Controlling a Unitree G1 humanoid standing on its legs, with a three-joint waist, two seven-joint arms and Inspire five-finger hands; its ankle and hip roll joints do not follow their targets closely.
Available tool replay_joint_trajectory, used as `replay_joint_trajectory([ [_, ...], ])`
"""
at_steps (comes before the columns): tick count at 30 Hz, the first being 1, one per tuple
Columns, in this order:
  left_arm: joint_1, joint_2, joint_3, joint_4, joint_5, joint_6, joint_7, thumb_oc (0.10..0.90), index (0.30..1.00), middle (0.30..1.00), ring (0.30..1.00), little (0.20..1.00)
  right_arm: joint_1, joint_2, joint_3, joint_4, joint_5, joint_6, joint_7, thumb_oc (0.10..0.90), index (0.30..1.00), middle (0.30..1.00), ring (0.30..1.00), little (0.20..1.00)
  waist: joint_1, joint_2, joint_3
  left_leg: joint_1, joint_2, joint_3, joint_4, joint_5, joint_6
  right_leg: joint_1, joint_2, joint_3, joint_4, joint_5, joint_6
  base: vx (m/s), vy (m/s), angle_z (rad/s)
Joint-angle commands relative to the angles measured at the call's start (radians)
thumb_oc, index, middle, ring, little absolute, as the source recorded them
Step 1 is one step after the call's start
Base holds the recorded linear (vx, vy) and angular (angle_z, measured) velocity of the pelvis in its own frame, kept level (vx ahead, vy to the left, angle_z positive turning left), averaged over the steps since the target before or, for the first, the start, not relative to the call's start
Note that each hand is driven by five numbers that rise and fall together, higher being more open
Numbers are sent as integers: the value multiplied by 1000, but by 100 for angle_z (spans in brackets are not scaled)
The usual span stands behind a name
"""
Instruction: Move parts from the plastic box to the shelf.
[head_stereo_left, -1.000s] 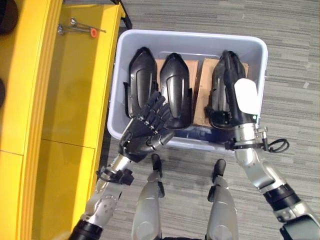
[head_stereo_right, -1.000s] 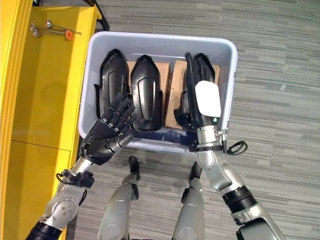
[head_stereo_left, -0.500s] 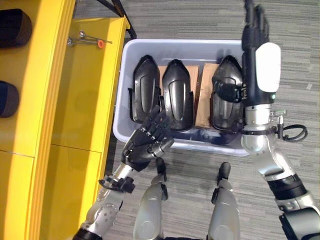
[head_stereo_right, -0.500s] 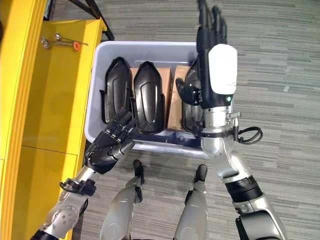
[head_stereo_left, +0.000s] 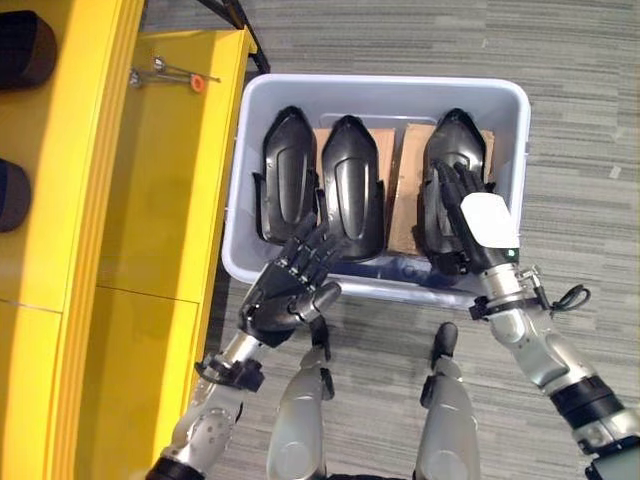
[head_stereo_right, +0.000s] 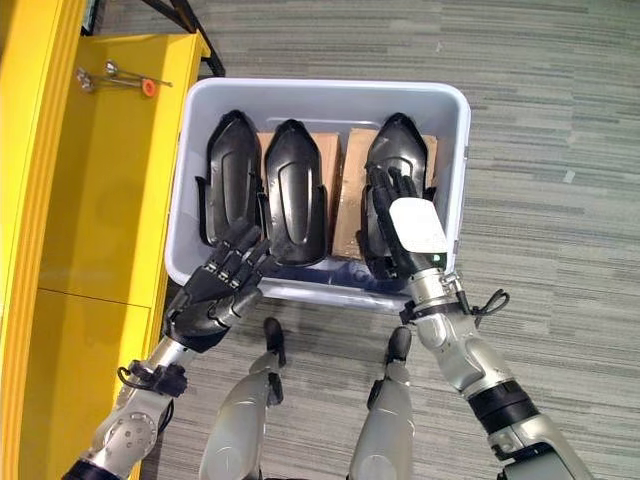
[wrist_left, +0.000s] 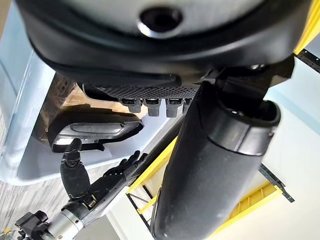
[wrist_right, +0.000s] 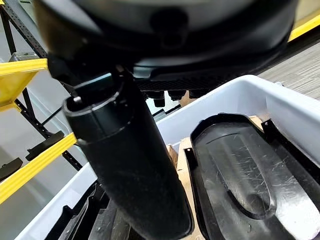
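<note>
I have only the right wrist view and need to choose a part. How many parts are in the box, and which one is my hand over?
Observer: Three. A left part, a middle part and a right part lie in the plastic box. The right hand is spread open over the right part.
Operator: Where is the left hand?
Observer: The left hand is open at the box's near rim, by the middle part's near end.
Operator: Anything on the shelf?
Observer: Two dark shapes sit at the far-left edge of the yellow shelf. I cannot tell whether they are parts.
</note>
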Motion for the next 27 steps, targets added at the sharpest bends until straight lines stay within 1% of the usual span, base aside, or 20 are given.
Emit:
replay_joint_trajectory([
  [1,-30,17,52,-139,-18,-54,-63,900,1000,1000,1000,1000,-80,-9,-6,-90,1,-16,-109,900,1000,1000,1000,1000,16,-43,-24,14,-28,42,87,-137,34,-14,46,-51,115,-126,-45,-4,-51,3],
  [3,-34,17,55,-142,-12,-46,-62,900,1000,1000,1000,1000,-80,-7,-12,-72,-1,-9,-117,900,1000,1000,1000,1000,17,-45,-24,8,-28,41,87,-136,33,-14,48,-53,111,-125,-44,-8,-40,3],
  [5,-36,20,57,-150,-10,-41,-54,900,1000,1000,1000,1000,-82,-5,-15,-48,-3,13,-121,900,1000,1000,1000,1000,20,-46,-24,2,-27,40,89,-136,34,-17,49,-55,110,-124,-44,-5,-27,3],
  [7,-37,24,59,-154,-7,-37,-50,900,1000,1000,1000,1000,-84,-6,-16,-23,-9,40,-97,900,1000,1000,1000,1000,23,-46,-24,-3,-28,37,92,-137,34,-19,50,-57,111,-125,-45,3,-19,9],
  [9,-36,24,65,-157,-6,-31,-49,900,1000,1000,1000,1000,-83,-8,-16,-2,15,75,-74,900,1000,1000,1000,1000,24,-46,-24,-6,-28,36,93,-136,35,-21,51,-57,111,-125,-45,4,-20,6],
  [10,-37,26,73,-161,-3,-24,-48,900,1000,1000,1000,1000,-80,-10,-12,16,26,82,-67,900,1000,1000,1000,1000,26,-47,-24,-10,-28,34,92,-134,34,-23,51,-58,111,-124,-45,0,0,0],
  [13,-37,26,76,-160,-5,-18,-52,900,1000,1000,1000,1000,-78,-7,-11,32,28,83,-64,900,1000,1000,1000,1000,28,-47,-24,-13,-28,33,92,-133,35,-25,51,-60,110,-123,-45,0,0,0],
  [16,-46,22,81,-153,12,3,-61,900,1000,1000,1000,1000,-91,0,1,81,55,103,-42,900,1000,1000,1000,1000,35,-45,-24,-20,-30,29,89,-130,35,-29,51,-65,109,-123,-47,0,0,0],
  [19,-48,20,82,-160,17,8,-56,900,1000,1000,1000,1000,-87,4,0,87,63,113,-38,900,1000,1000,1000,1000,35,-45,-24,-22,-31,29,88,-129,35,-30,51,-66,109,-122,-47,0,-3,4],
  [25,-52,13,87,-158,28,15,-52,900,1000,1000,1000,1000,-81,14,6,104,67,116,-5,900,1000,1000,1000,1000,35,-48,-24,-31,-32,29,92,-129,35,-39,51,-65,110,-120,-46,0,-1,1],
  [27,-53,12,93,-163,28,23,-50,900,1000,1000,1000,1000,-77,14,11,105,57,126,18,900,1000,1000,1000,1000,35,-49,-24,-35,-32,29,92,-129,35,-43,51,-65,111,-119,-45,0,0,0],
])
